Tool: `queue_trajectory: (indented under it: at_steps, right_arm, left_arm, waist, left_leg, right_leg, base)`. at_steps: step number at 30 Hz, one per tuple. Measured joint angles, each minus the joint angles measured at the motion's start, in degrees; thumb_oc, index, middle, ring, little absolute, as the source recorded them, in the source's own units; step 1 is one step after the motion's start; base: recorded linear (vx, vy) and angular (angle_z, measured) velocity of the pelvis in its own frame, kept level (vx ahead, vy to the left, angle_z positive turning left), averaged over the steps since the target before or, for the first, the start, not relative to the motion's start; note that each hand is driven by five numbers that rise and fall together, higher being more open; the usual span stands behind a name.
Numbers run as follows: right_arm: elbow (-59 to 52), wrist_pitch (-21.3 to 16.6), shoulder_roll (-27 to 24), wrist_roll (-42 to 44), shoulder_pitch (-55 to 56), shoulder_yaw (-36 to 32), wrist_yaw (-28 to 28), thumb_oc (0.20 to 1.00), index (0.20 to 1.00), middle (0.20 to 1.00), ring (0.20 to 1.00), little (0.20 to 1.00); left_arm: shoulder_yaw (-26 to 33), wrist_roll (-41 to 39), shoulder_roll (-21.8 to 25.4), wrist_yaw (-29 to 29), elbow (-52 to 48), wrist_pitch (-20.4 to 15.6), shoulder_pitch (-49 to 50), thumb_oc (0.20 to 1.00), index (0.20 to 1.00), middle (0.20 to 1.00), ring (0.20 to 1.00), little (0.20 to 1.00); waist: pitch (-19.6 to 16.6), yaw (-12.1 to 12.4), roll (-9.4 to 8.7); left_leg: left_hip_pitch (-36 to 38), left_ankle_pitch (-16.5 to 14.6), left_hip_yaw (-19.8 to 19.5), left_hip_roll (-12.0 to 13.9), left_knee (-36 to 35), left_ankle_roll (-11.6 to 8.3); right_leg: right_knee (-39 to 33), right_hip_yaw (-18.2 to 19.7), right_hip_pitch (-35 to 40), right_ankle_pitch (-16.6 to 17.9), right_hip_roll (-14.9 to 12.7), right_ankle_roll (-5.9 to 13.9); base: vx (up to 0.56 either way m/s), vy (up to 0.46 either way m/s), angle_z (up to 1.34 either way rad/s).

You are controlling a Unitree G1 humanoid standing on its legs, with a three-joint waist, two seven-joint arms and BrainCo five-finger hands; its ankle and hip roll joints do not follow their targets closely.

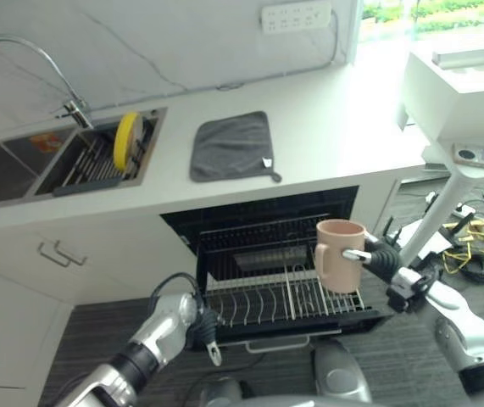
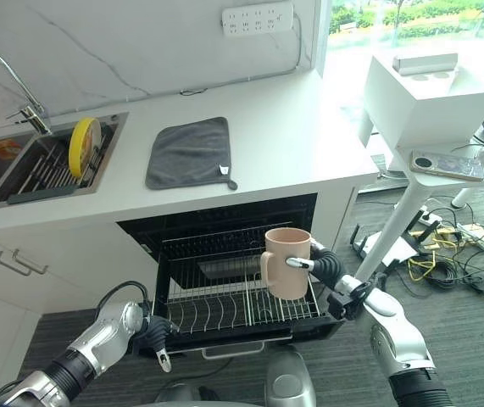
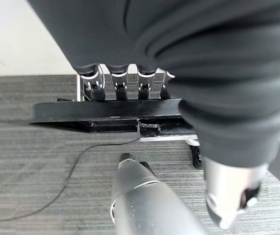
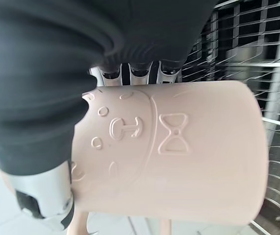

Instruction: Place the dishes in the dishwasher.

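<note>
Standing open just below the right hand, the dishwasher has its wire rack pulled out, tines in rows across the front and a dark tray lying further back. Beyond the hand and higher runs the white counter, with a grey cloth lying flat on it and, well off toward the left hand's side, the sink, where a yellow plate stands on edge in a drainer.

The right hand has its fingers curled round the pink mug, holding it upright in the air over the near right part of the rack, not touching the wires. The mug's handle faces away from the palm, toward the left hand. The left hand sits low at the rack's front left corner, its fingers spread open close to the black front edge in its wrist view.

The mug looks rigid, fairly light, with a smooth matt wall and raised moulded figures; I judge it ceramic or hard plastic, so breakable if knocked on the wires and somewhat slippery. A wrap around the body, as here, seems secure; the handle is the other sound hold. The plate is thin and stiff, and best pinched at its rim.
</note>
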Motion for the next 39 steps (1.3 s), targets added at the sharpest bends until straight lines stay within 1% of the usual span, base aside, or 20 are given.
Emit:
queue_trajectory:
  at_steps: [4,7,9,10,12,14,15,16,17,18,19,20,21,23,24,28,30,32,35,39]
  right_arm:
    - [5.86,1.24,-0.41,-4.06,1.49,0.04,-1.24,0.2,0.2,0.2,0.2,0.2]
    - [8.81,1.68,-0.33,-6.0,1.69,0.24,-2.63,0.2,0.2,0.2,0.2,0.2]
    - [11.99,2.3,-0.15,-7.24,1.67,0.58,-3.99,0.2,0.2,0.2,0.2,0.2]
    - [13.06,2.38,-0.01,-7.3,1.64,0.62,-4.54,0.2,0.2,0.2,0.2,0.2]
    - [15.95,2.77,0.2,-7.85,0.9,0.63,-5.39,0.2,0.2,0.2,0.2,0.2]
    - [18.23,4.6,0.04,-8.99,-0.84,0.66,-6.54,0.2,0.2,0.2,0.2,0.2]
    - [19.1,4.95,-0.17,-9.4,-1.26,0.76,-7.11,0.2,0.2,0.2,0.2,0.2]
    - [19.04,4.87,-0.42,-9.39,-1.56,1.13,-7.46,0.2,0.2,0.2,0.2,0.2]
    - [19.27,5.47,-1.1,-9.48,-1.05,1.87,-7.68,0.2,0.2,0.2,0.2,0.2]
    - [19.66,5.95,-0.43,-9.5,-1.34,2.18,-7.84,0.2,0.2,0.2,0.2,0.2]
    - [19.8,6.12,0.74,-9.42,-1.41,2.3,-7.77,0.2,0.2,0.2,0.2,0.2]
    - [20.26,6.13,2.19,-9.33,-1.23,2.22,-8.1,0.2,0.2,0.2,0.2,0.2]
    - [20.75,6.05,2.56,-9.34,-1.11,1.61,-8.58,0.2,0.2,0.2,0.2,0.2]
    - [20.95,5.58,3.89,-9.31,-1.1,0.21,-8.83,0.2,0.2,0.2,0.2,0.2]
    - [19.62,4.7,4.26,-9.22,-1.06,0.3,-9.06,0.2,0.2,0.2,0.2,0.2]
    - [6.76,2.16,4.45,-5.8,-1.03,2.14,-10.63,0.2,0.2,0.2,0.2,0.2]
    - [3.01,-0.25,4.51,-3.31,-1.97,2.18,-11.31,0.2,0.2,0.2,0.2,0.2]
    - [3.21,-1.98,4.29,-1.36,-2.17,1.72,-11.65,0.2,0.2,0.2,0.2,0.2]
    - [3.26,-5.2,4.05,0.79,-2.32,-0.68,-12.64,0.2,0.2,0.2,0.2,0.2]
    - [3.16,-8.04,3.96,0.84,-3.27,-1.63,-13.59,0.2,0.2,0.2,0.2,0.2]
  left_arm:
    - [1.98,-0.17,-0.06,-0.02,-0.93,-2.75,1.92,1.0,1.0,1.0,1.0,1.0]
    - [3.08,-0.19,-0.06,-0.43,-1.47,-4.05,2.72,1.0,1.0,1.0,1.0,1.0]
    - [3.8,-0.02,0.19,-0.97,-2.55,-4.83,3.89,1.0,1.0,1.0,1.0,1.0]
    - [4.04,0.22,0.68,-3.1,-3.55,-4.93,4.69,1.0,1.0,1.0,1.0,1.0]
    - [4.42,1.06,0.21,-4.03,-3.66,-5.86,5.72,1.0,1.0,1.0,1.0,1.0]
    - [4.26,1.95,0.18,-4.53,-3.66,-6.56,5.81,1.0,1.0,1.0,1.0,1.0]
    - [3.41,1.92,0.85,-9.43,-3.48,-6.69,6.7,1.0,1.0,1.0,1.0,1.0]
    - [1.51,1.97,2.23,-13.99,-3.23,-6.68,13.02,1.0,1.0,1.0,1.0,1.0]
    - [2.93,2.41,3.51,-16.19,-3.18,-6.82,15.49,1.0,1.0,1.0,1.0,1.0]
    - [2.24,2.43,4.13,-17.55,-1.21,-6.95,17.22,1.0,1.0,1.0,1.0,1.0]
    - [1.27,2.52,5.49,-18.67,-0.74,-7.34,21.17,1.0,1.0,1.0,1.0,1.0]
    - [0.67,2.52,7.05,-19.35,-0.24,-8.07,25.89,1.0,1.0,1.0,1.0,1.0]
    - [0.71,2.52,6.4,-19.35,1.81,-8.67,28.06,1.0,1.0,1.0,1.0,1.0]
    - [0.8,2.49,5.39,-18.13,2.41,-9.6,31.2,1.0,1.0,1.0,1.0,1.0]
    - [0.75,1.42,4.94,-16.04,2.13,-9.88,31.18,1.0,1.0,1.0,1.0,1.0]
    - [1.47,-6.54,6.53,-4.72,-5.32,-9.37,23.63,1.0,1.0,1.0,1.0,1.0]
    - [4.65,-12.39,9.62,0.78,-10.89,-7.87,18.83,1.0,1.0,1.0,1.0,1.0]
    - [7.06,-19.55,10.68,5.65,-14.71,-7.42,15.97,1.0,1.0,1.0,1.0,1.0]
    - [8.2,-28.3,9.78,12.11,-17.81,-7.6,10.7,1.0,1.0,1.0,1.0,1.0]
    - [8.04,-32.35,7.52,16.24,-15.95,-7.41,7.49,1.0,1.0,1.0,1.0,1.0]
  waist:
    - [-0.89,0.51,1.45]
    - [-1.08,1.03,1.76]
    - [-1.38,1.95,2.02]
    - [-1.69,2.3,2.31]
    - [-2.27,2.64,3.07]
    - [-2.41,3.59,3.3]
    - [-2.56,4.48,2.79]
    - [-2.89,4.24,3.15]
    - [-3.51,4.4,4.01]
    - [-3.75,5.51,4.11]
    - [-3.89,6.36,3.3]
    - [-4.21,6.61,0.96]
    - [-3.73,7.42,0.94]
    - [-4.18,8.5,1.21]
    - [-4.28,8.8,1.21]
    - [-4.45,8.76,0.67]
    - [-5.09,8.99,-0.49]
    - [-6.09,8.8,-2.13]
    - [-9.09,8.75,-3.96]
    - [-11.91,7.36,-4.02]
  left_leg:
    - [-0.38,0.32,-2.9,-0.07,1.56,-0.49]
    - [0.72,0.29,-2.9,-0.27,0.19,-0.52]
    - [3.45,-0.84,-2.86,-0.4,-2.78,-0.71]
    - [3.98,-1.16,-3.01,-0.4,-3.05,-0.87]
    - [4.67,-0.25,-4.17,-0.34,-2.94,-1.52]
    - [4.11,1.16,-5.44,-0.52,1.11,-2.6]
    - [3.09,3.21,-6.39,-1.04,4.71,-2.68]
    - [3.03,3.85,-6.15,-1.49,3.0,-2.47]
    - [3.98,0.33,-6.26,-1.16,-2.04,-1.19]
    - [4.37,-0.25,-5.36,-1.51,-3.56,-0.23]
    - [4.51,-0.1,-4.39,-1.71,-4.05,-0.32]
    - [5.15,0.21,-4.09,-2.94,-3.8,-0.23]
    - [5.43,0.16,-4.43,-2.67,-3.0,-0.34]
    - [6.56,0.95,-4.39,-3.05,-5.55,-0.54]
    - [6.51,2.44,-4.36,-3.74,-7.93,-0.05]
    - [5.81,12.81,-4.39,-5.76,-21.48,1.78]
    - [5.66,15.88,-4.42,-5.79,-27.63,1.62]
    - [5.48,17.4,-4.52,-5.77,-30.7,1.44]
    - [5.37,17.45,-4.52,-5.73,-34.44,1.4]
    - [5.49,17.46,-4.45,-5.54,-34.62,1.4]
  right_leg:
    - [-2.22,-1.43,2.54,0.31,-0.07,0.28]
    - [-2.92,-1.5,3.68,0.68,-0.15,0.57]
    - [-2.38,-1.84,4.9,0.69,-0.21,0.54]
    - [-2.11,-1.93,5.34,0.59,-0.2,0.44]
    - [-2.52,-2.83,6.55,0.28,0.0,0.18]
    - [-2.96,-2.98,8.39,0.05,-0.18,-0.07]
    - [-3.72,-2.87,9.99,0.06,-1.14,-0.07]
    - [-4.3,-2.96,10.33,-0.01,-1.46,0.23]
    - [-5.15,-4.47,10.11,0.48,-1.2,1.32]
    - [-5.17,-3.91,9.79,0.51,-1.15,1.37]
    - [0.78,-2.63,8.77,-2.04,-1.19,-0.14]
    - [0.33,-2.59,10.71,-3.82,-2.04,-0.15]
    - [-1.33,-2.71,12.06,-3.87,-1.91,1.14]
    - [-4.55,-3.06,13.67,-2.53,-1.82,1.69]
    - [-6.69,-3.13,13.53,-1.1,-1.88,2.17]
    - [-19.1,-4.55,12.44,8.39,-1.87,3.12]
    - [-24.92,-5.27,12.83,11.14,-1.13,3.11]
    - [-27.34,-5.86,12.89,12.47,-0.88,3.04]
    - [-30.37,-5.83,12.44,12.64,-0.42,3.23]
    - [-30.82,-5.06,12.69,12.89,-0.03,2.99]
  base:
    - [0.13,-0.019,0.1]
    - [0.16,-0.022,0.05]
    - [0.2,-0.027,0.05]
    - [0.21,-0.017,0.12]
    - [0.23,-0.006,0.16]
    - [0.2,0.006,0.07]
    - [0.18,0.012,-0.01]
    - [0.24,0.013,0.29]
    - [0.26,0.009,0.28]
    - [0.25,0.004,0.21]
    - [0.19,0.0,-0.07]
    - [0.12,-0.002,-0.04]
    - [0.0,-0.007,0.13]
    - [-0.16,-0.025,0.06]
    - [-0.27,-0.039,-0.02]
    - [-0.37,-0.04,0.1]
    - [-0.28,-0.027,0.09]
    - [-0.28,-0.019,0.1]
    - [-0.14,0.004,0.1]
    - [-0.06,0.017,-0.06]
